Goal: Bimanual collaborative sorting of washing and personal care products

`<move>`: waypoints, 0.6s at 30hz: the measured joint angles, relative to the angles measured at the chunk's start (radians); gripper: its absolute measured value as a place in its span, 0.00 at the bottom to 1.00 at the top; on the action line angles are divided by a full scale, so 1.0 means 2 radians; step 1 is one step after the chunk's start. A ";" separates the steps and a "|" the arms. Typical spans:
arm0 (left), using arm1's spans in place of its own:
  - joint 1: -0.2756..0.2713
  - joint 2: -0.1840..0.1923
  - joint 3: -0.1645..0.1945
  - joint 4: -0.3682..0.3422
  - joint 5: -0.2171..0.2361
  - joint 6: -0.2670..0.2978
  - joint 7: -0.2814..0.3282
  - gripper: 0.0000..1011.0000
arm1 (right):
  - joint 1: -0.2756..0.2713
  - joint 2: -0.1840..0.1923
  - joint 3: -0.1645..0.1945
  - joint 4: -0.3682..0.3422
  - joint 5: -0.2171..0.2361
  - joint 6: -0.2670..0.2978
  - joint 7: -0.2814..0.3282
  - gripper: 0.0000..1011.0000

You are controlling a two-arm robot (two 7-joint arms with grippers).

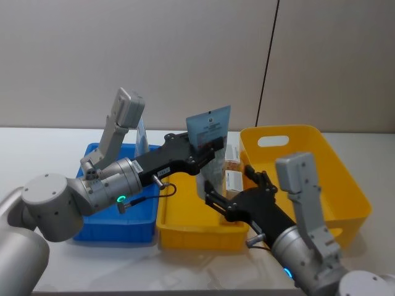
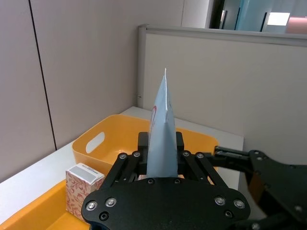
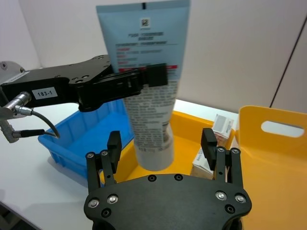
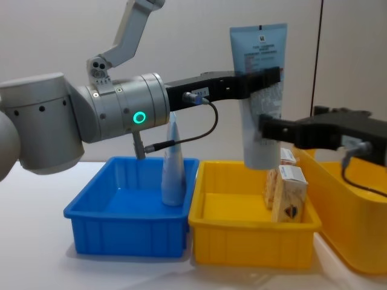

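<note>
My left gripper (image 1: 208, 148) is shut on a tall pale-blue tube (image 1: 208, 128), held upright with its crimped end up, above the small yellow bin (image 1: 197, 235). In the chest view the left gripper (image 4: 263, 78) clamps the tube (image 4: 259, 54) at mid-height. My right gripper (image 3: 161, 146) is open and nearing the tube's greyish lower end (image 3: 154, 148), with its fingers (image 3: 114, 146) apart from it. A second tube (image 4: 173, 169) stands in the blue bin (image 4: 121, 232). Cream cartons (image 4: 290, 193) stand in the small yellow bin's right end.
A large yellow bin (image 1: 321, 185) with a handle slot sits on the right, close beside the small one. The blue bin (image 1: 105, 229) touches the small yellow bin on its left. A grey wall rises behind the white table (image 1: 43, 148).
</note>
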 joint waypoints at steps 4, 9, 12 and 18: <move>0.000 0.000 0.000 0.000 0.000 0.000 0.000 0.26 | 0.015 -0.007 -0.010 0.017 -0.011 -0.001 0.000 0.99; 0.000 0.000 0.000 0.000 0.000 0.000 -0.001 0.26 | 0.032 -0.017 -0.020 0.038 -0.026 -0.003 -0.001 0.99; 0.000 0.000 0.000 0.000 0.000 0.000 -0.001 0.26 | 0.045 -0.026 -0.027 0.056 -0.037 -0.004 -0.006 0.99; 0.000 0.000 0.000 0.000 0.000 0.000 -0.001 0.26 | 0.066 -0.043 -0.036 0.088 -0.056 -0.007 -0.021 0.99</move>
